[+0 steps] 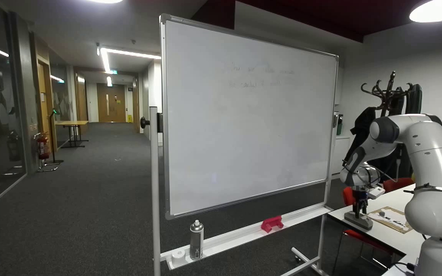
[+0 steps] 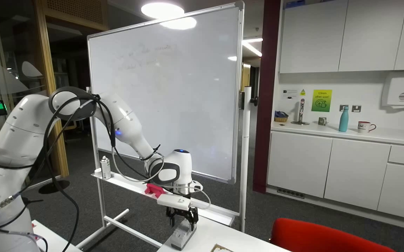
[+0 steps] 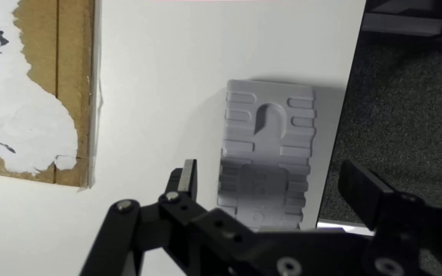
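A grey moulded block [image 3: 269, 145] with ridged sides and an arch-shaped recess lies flat on the white table [image 3: 159, 76], close to the table's edge. In the wrist view my gripper [image 3: 267, 162] is open over it, with fingers wide on either side and a visible gap between each finger and the block. The block's near end is hidden behind the gripper body. Both exterior views show the gripper [image 2: 182, 226] pointing down right at the block [image 1: 359, 221]; how high the fingertips stand above the table is hard to tell.
A brown board [image 3: 73, 96] with torn white paper lies beside the block. The table drops off to dark carpet [image 3: 401, 115]. Beyond stands a whiteboard [image 1: 248, 122], its ledge bearing a red holder [image 1: 272, 224] and a spray can [image 1: 197, 239]. A red chair [image 2: 321, 234] is near the table.
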Motion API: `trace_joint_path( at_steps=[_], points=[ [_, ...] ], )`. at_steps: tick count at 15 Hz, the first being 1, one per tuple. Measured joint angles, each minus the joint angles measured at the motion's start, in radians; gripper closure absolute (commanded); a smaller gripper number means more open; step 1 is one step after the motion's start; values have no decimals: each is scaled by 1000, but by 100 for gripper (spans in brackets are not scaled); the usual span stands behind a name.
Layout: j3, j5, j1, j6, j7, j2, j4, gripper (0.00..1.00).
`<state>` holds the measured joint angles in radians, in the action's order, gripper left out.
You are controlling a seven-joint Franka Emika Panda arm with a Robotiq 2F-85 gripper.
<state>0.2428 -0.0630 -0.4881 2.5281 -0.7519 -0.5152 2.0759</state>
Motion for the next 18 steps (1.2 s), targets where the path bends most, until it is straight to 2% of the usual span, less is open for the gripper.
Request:
trace_joint_path(
  at_steps=[9,11,12,13,15,17,18],
  points=[
    [-4,0,-14,73,-4,-32,0,0],
    [-4,0,-16,73,-5,-38,0,11],
    [-4,0,-16,73,-5,-41,0,29],
    [-5,0,-16,73,-5,-45,0,31],
    [-5,-1,-16,73,-5,-49,0,44],
    [-5,-3,-16,73,-5,-49,0,62],
    [-5,-4,-16,73,-5,-49,0,65]
  ],
)
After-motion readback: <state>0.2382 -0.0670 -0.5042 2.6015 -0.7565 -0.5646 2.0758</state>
